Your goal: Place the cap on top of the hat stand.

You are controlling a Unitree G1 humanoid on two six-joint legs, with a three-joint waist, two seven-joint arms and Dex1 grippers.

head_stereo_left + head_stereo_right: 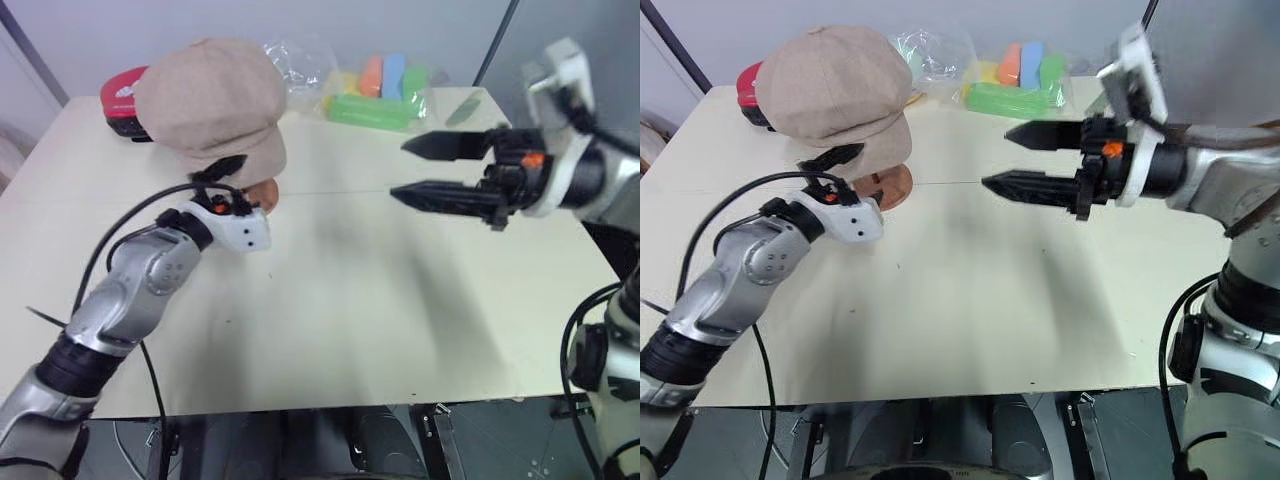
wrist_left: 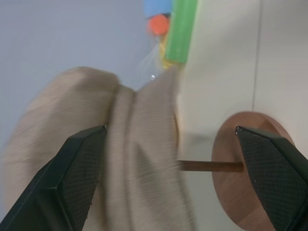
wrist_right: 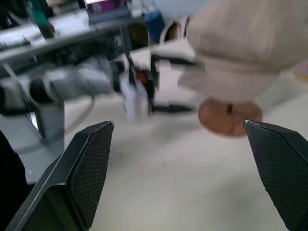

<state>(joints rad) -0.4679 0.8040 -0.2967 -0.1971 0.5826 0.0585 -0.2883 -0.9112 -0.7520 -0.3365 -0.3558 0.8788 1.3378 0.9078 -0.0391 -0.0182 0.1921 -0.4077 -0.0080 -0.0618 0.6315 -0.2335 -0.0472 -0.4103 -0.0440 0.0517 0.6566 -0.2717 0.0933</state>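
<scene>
The beige cap [image 1: 215,100] sits on top of the hat stand, covering its top disc. Below the cap's brim I see the reddish-brown hat stand's round base [image 1: 265,193] and, in the left wrist view, its thin rod [image 2: 211,166]. My left gripper [image 1: 240,182] is open just in front of the stand, one finger by the cap's lower edge and the other near the base, holding nothing. My right gripper [image 1: 400,170] hangs open above the table to the right of the stand, pointing left toward it, with nothing between its fingers.
A red-topped black round case [image 1: 125,100] lies behind the cap at the table's far left. A clear bag of coloured foam pieces [image 1: 375,90] lies at the back centre. The cream table [image 1: 330,300] ends at a near edge below my arms.
</scene>
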